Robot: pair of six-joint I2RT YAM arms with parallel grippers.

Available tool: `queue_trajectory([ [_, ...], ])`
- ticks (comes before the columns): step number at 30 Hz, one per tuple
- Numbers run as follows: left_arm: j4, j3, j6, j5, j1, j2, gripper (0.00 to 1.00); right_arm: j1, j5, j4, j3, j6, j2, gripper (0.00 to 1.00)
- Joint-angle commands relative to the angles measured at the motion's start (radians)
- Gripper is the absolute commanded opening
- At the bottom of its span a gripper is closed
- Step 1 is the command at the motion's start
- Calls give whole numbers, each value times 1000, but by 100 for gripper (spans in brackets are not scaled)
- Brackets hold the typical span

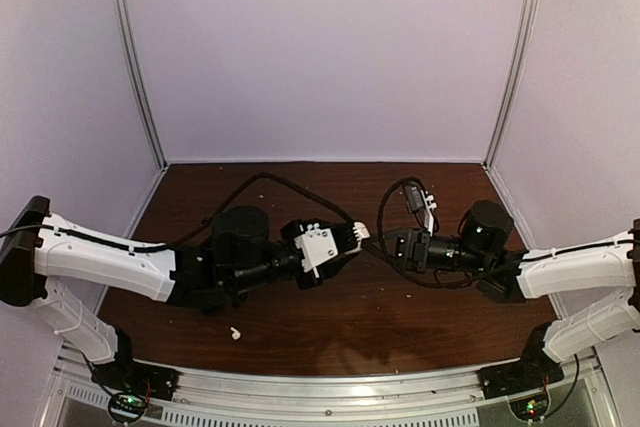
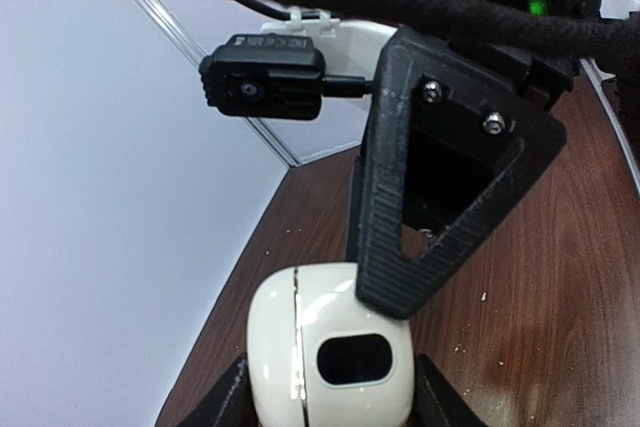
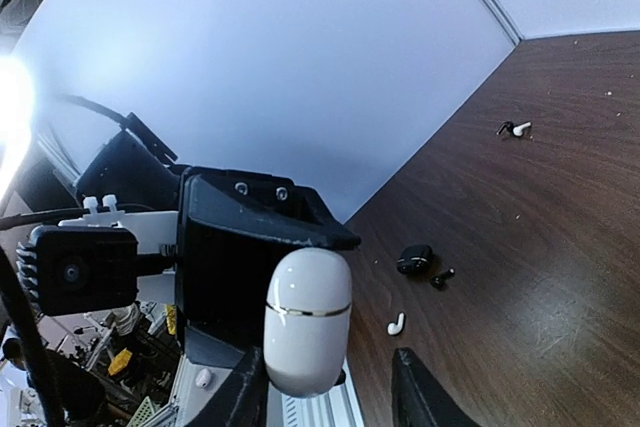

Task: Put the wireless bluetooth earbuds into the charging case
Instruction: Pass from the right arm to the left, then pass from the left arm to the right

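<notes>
Earbuds not yet in. One white earbud (image 3: 396, 324) lies loose on the table (image 3: 560, 247), just past the right gripper's (image 3: 330, 382) fingertips. A black earbud (image 3: 441, 276) lies a little further out, just beside a small black case (image 3: 414, 259). Two more tiny pieces, one dark and one white (image 3: 513, 128), sit well off from the gripper; I take them for earbuds, but they are too small to be sure.

White charging case (image 2: 330, 357) is off the table, up between the two arms. Left gripper (image 2: 335, 402) pinches it, a finger hard against each side. Right gripper's jaws stand spread around the same case: one finger close against it, a visible gap on the other side, so I read no grip from the right.

Seam of the case runs unbroken, lid closed.

My read: early in the task. Case picked up and presented; left to do are opening the lid, fetching each earbud and seating it.
</notes>
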Motion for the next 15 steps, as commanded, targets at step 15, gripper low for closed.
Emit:
queue_trajectory([
  [15,-52,27,115,147,-3,-15,33,26,-103,-140,53,-98,9,37],
])
